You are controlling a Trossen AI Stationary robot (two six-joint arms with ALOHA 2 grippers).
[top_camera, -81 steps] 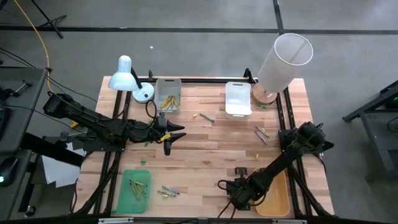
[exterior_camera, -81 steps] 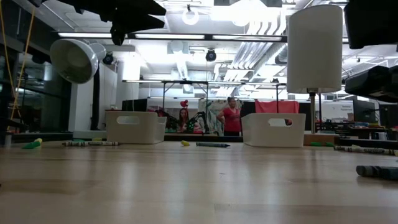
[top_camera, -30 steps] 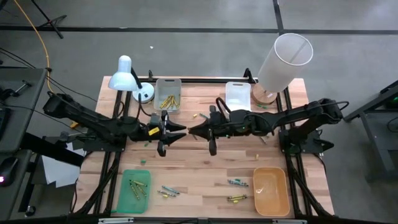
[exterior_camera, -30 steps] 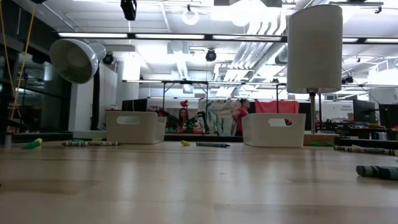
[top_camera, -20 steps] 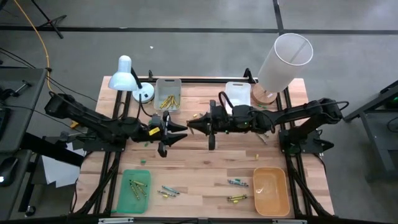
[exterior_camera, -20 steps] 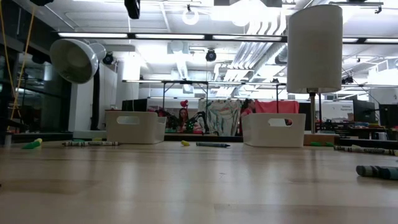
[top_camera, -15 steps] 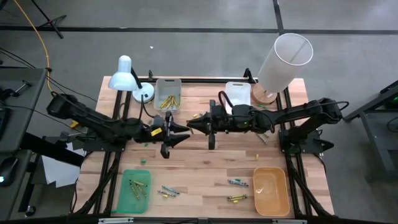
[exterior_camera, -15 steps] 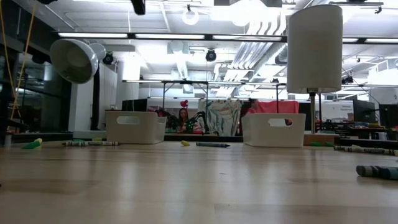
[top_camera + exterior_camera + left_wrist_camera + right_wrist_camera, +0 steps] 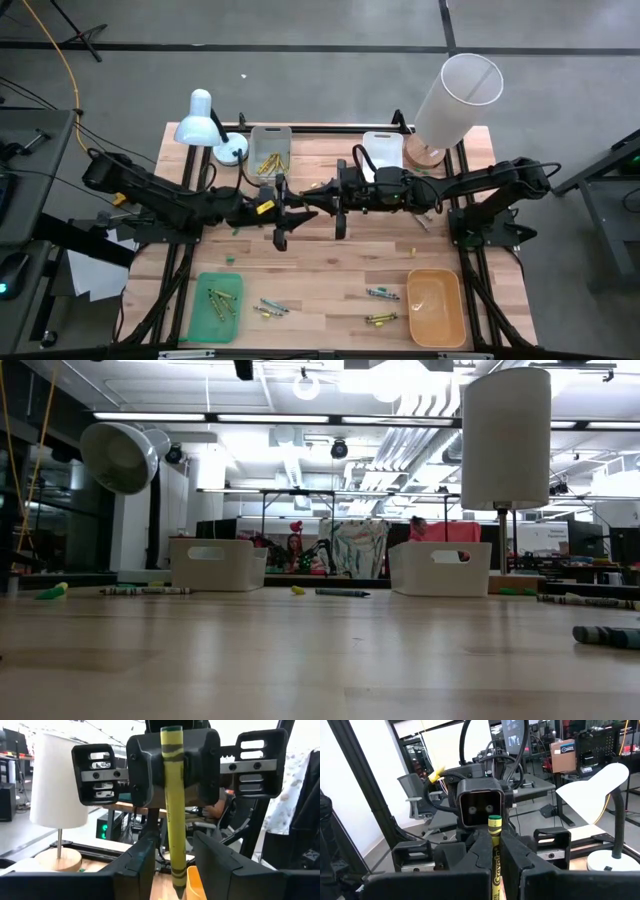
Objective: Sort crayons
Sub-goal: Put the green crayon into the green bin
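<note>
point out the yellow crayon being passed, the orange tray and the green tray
yellow wax crayon [image 9: 172, 815], left wrist view, middle of its shaft
orange plastic tray [image 9: 437, 329], high view, near rim
green plastic tray [image 9: 229, 282], high view, bare floor

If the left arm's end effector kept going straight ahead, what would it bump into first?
Most likely the yellow crayon held upright by the right end effector, directly facing the left end effector. Its open fingers already seem to flank the crayon.
</note>
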